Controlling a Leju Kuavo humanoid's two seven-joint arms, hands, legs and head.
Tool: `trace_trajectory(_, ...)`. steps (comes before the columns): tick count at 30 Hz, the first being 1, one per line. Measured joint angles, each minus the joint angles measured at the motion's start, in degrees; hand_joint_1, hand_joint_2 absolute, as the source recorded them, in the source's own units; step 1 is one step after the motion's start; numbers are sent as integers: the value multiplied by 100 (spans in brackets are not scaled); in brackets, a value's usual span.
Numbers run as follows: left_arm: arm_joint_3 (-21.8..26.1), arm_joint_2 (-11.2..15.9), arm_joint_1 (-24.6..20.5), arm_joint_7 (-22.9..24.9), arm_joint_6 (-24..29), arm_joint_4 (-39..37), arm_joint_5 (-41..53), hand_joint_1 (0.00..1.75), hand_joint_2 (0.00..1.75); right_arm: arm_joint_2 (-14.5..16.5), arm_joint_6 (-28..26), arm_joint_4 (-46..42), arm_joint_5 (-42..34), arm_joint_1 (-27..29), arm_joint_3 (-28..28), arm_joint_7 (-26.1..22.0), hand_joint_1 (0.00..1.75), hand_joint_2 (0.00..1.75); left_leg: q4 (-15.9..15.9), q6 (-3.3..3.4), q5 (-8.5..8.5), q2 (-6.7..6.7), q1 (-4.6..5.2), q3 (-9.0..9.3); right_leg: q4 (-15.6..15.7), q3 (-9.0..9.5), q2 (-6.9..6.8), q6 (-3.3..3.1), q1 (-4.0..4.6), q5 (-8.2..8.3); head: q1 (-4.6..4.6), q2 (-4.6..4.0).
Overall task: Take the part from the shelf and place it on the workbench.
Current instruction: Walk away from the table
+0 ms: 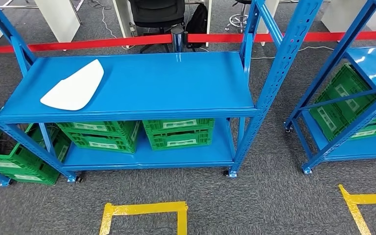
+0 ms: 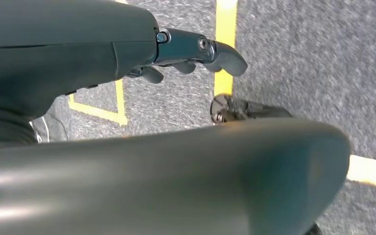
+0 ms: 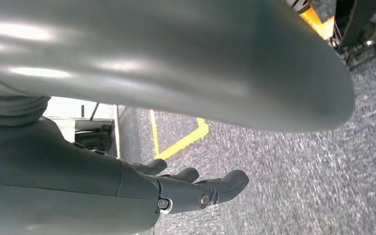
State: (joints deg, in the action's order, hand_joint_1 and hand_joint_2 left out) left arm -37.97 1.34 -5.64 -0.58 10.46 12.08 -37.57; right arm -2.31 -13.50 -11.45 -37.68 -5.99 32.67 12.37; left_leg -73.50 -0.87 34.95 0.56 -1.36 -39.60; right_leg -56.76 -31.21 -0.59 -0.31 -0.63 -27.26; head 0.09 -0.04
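The head view is looking down on the blue shelf (image 1: 176, 83), and the white part (image 1: 75, 86) is lying flat on its top deck, over toward the left end, close to the front edge. It is looking thin and smooth, a curved-edged panel tapering toward the far right and wider at the near left, with nothing touching it. Both arms are hanging low: the left robot hand (image 2: 186, 54) is dangling over grey carpet and yellow floor tape (image 2: 224, 44), fingers loosely spread and holding nothing, and the right robot hand (image 3: 191, 188) is showing the same, empty with fingers apart above the carpet.

No bench is showing, so the part is sitting on the shelf rather than where the task wants it. Judging from this, a clean pick is calling for a reach to the left side of the deck, with fingers getting under the rim since the panel is lying so flat; sliding it toward the front lip could be opening up a grip. A thin, slick shell like this is likely tipping or slipping if pinched at the narrow tip, so taking it nearer the broad middle is looking safer
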Motion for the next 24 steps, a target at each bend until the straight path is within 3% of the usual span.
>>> trace_trajectory(1,-1,2,10,-3,-10,-1,-2,0,0,2,10,0,-24,2,3,28,0,0,9,0,-73,-6,0,0,-2,1,-13,1,2,-2,-10,0)
trace_trajectory(3,-7,7,21,-21,-50,-1,-12,0,0,8,45,-1,-92,1,4,84,0,0,633,20,-426,-38,1,324,-22,7,-25,23,0,-12,-51,0)
trace_trajectory(5,-19,9,-3,-41,-99,-1,-32,0,87,12,121,-2,-191,1,4,113,0,0,1337,51,-628,-94,13,690,-79,-8,-34,86,23,-46,-112,0)
trace_trajectory(7,-34,3,-21,-45,-146,1,-54,0,175,10,250,-2,-339,3,3,116,0,0,1562,79,-618,-112,25,818,-119,-45,-43,130,43,-102,-118,0)
trace_trajectory(10,-45,-9,-5,-11,-186,0,-107,0,175,9,585,-2,-725,13,-33,-3,0,0,1565,97,-631,-97,33,877,-116,-76,-48,28,39,-117,-52,0)
trace_trajectory(11,-45,-7,-3,20,-190,-1,-144,0,175,12,782,-2,-942,21,-78,-120,0,0,1565,106,-636,-95,41,874,-107,-70,-48,23,35,-85,-29,0)
trace_trajectory(15,-46,6,-3,202,-186,-1,-266,0,175,27,1333,-2,-1453,37,-331,-632,0,175,1559,139,-656,-91,62,853,-66,11,-45,108,15,-16,28,0)
trace_trajectory(22,-95,10,-6,220,-211,-1,-221,0,175,29,1235,-2,-1192,35,-381,-773,0,175,1557,164,-650,-84,74,850,-29,21,-46,226,1,-11,83,0)
trace_trajectory(24,-101,10,-7,220,-215,-1,-221,0,175,29,1232,-2,-1187,36,-392,-779,0,175,1557,165,-651,-84,75,852,-29,20,-46,235,0,-12,81,0)
